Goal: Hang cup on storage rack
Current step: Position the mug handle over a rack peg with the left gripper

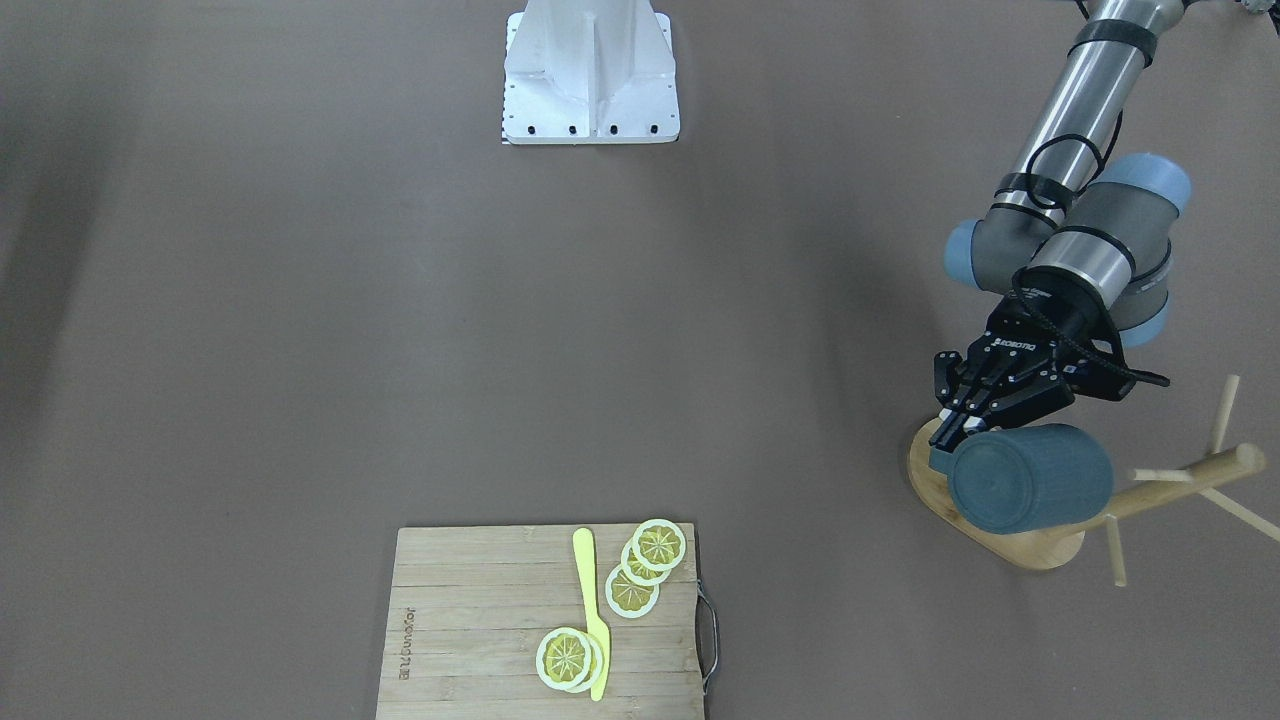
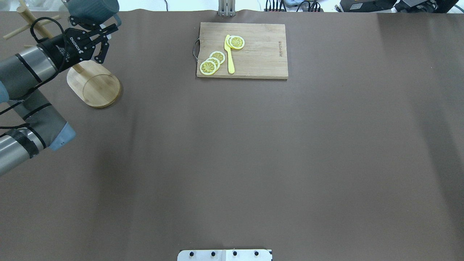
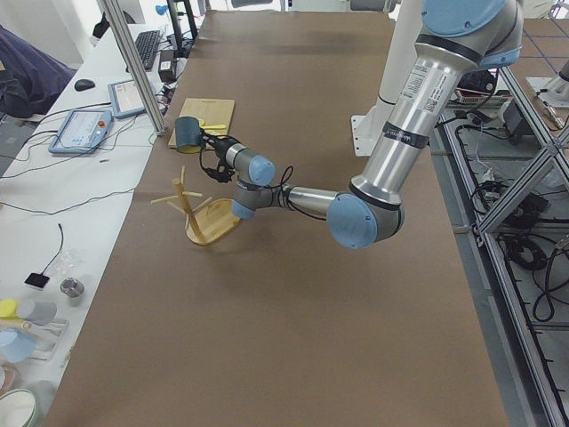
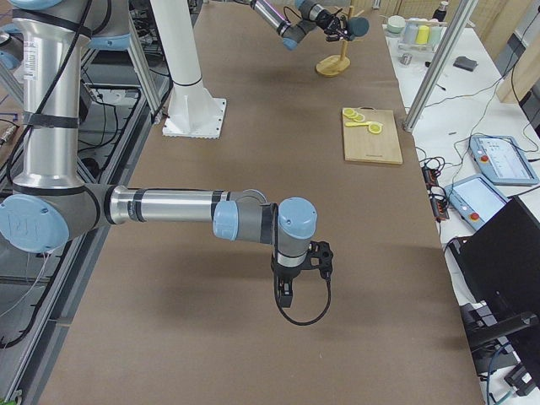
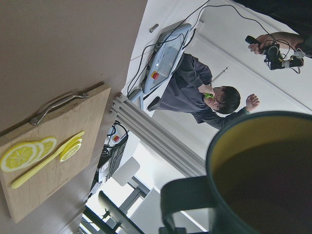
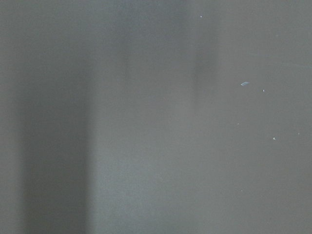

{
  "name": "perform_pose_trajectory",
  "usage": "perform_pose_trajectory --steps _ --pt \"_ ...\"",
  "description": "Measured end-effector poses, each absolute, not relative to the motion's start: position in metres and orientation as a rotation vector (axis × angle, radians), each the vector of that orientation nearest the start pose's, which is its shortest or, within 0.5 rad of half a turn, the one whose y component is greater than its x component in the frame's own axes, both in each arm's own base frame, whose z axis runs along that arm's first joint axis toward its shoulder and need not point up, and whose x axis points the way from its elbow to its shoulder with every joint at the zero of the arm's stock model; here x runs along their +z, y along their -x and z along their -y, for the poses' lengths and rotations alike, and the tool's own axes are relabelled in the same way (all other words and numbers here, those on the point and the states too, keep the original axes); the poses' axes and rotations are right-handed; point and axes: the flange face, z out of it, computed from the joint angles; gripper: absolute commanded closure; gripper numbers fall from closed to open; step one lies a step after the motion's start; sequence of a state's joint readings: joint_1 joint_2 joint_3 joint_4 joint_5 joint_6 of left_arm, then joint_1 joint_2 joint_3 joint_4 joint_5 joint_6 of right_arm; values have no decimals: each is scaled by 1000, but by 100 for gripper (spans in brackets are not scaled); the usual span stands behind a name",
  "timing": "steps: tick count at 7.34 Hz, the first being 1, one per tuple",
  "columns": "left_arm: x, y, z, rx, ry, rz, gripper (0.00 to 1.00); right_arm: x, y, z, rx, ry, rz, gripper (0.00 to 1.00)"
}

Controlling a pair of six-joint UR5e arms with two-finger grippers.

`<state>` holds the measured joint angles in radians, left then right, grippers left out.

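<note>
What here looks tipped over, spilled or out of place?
Nothing looks spilled or broken. The only odd sight is the cup, held on its side in mid-air by the left gripper, just beside the storage rack, which stands on its flat base. The lemon slices and yellow knife lie tidily on the cutting board.

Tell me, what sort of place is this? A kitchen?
Most likely a robotics lab, not a kitchen: a robot arm holds a cup at a large covered table, with a control pendant and metal framing alongside.
</note>
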<state>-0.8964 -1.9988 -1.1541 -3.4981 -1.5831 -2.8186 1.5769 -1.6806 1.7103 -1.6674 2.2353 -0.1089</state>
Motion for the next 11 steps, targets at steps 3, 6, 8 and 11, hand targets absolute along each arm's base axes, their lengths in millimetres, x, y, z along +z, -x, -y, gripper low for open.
perform_pose_trajectory --steps 3,6,8,11 --pt "440 -266 569 -1351 374 -2180 100 658 -75 440 -77 25 665 0" --pt "473 -258 563 -1375 378 -2169 100 658 -75 439 -77 25 665 0" --pt "491 -252 563 -1417 418 -2161 100 657 -75 440 -78 24 665 0" --pt "498 -250 564 -1449 452 -2154 100 656 -75 441 -78 22 665 0"
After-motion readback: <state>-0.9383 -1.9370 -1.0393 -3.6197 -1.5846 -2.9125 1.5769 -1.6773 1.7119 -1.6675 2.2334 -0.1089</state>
